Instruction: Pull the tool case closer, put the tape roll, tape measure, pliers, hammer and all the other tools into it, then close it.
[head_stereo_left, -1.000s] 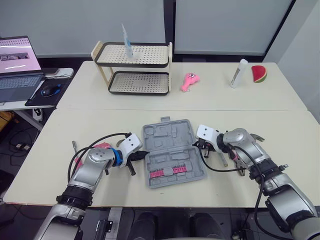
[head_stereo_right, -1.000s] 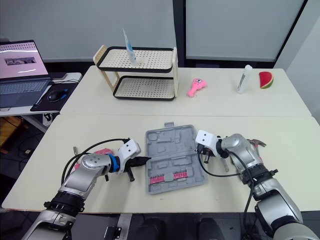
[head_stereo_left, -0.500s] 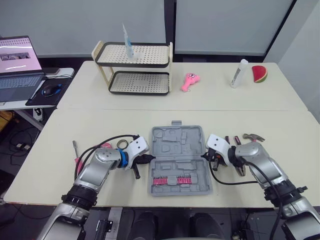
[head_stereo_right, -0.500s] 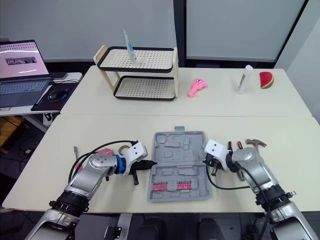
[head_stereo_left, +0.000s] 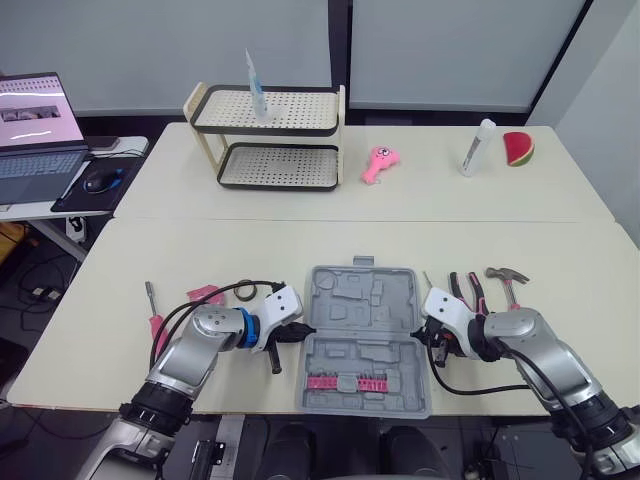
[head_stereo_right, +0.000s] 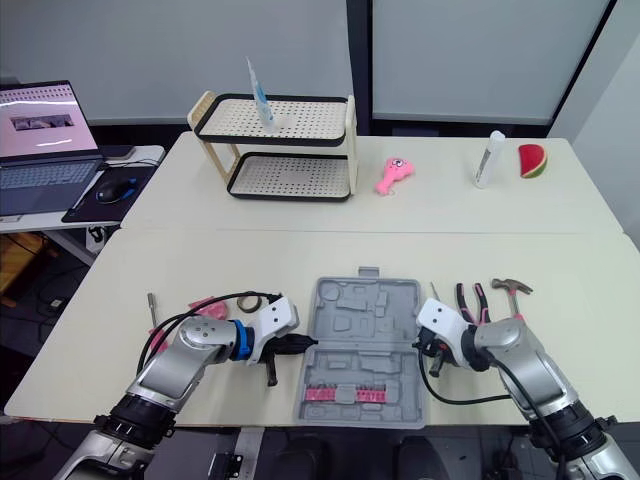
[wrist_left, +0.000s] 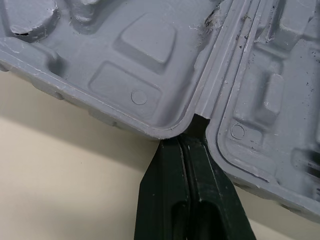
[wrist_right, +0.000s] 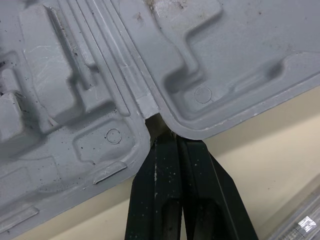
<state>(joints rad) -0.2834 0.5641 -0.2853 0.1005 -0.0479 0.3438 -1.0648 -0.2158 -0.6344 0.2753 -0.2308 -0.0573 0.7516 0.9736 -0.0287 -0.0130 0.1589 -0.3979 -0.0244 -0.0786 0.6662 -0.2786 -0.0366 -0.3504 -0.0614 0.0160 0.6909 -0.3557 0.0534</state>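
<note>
Two hands: the left hand (head_stereo_left: 293, 333) and the right hand (head_stereo_left: 428, 340) are each clenched, black fingertips tucked into the hinge notches at opposite ends of the grey plastic tool case (head_stereo_left: 350, 300) and apparently pinching it.
Case position: it lies open flat at the near edge of the pale tabletop (head_stereo_left: 200, 250), directly between the hands, with its hinge line running from one hand to the other.
Right-side tools: the pink-handled pliers (head_stereo_left: 466, 292) and the steel-headed hammer (head_stereo_left: 507, 280) lie just beyond the right hand, near the case, so the right arm is nearer.
Left-side tools: the thin tape roll ring (head_stereo_left: 245, 292), the pink tape measure (head_stereo_left: 205, 293) and the red-handled screwdriver (head_stereo_left: 152, 305) lie beyond the left hand.
Next move, judged: let go, then reach away and outward.
Room: there is bare tabletop around each tool, and the moulded recesses are free apart from a pink bit strip (head_stereo_left: 345, 382).
</note>
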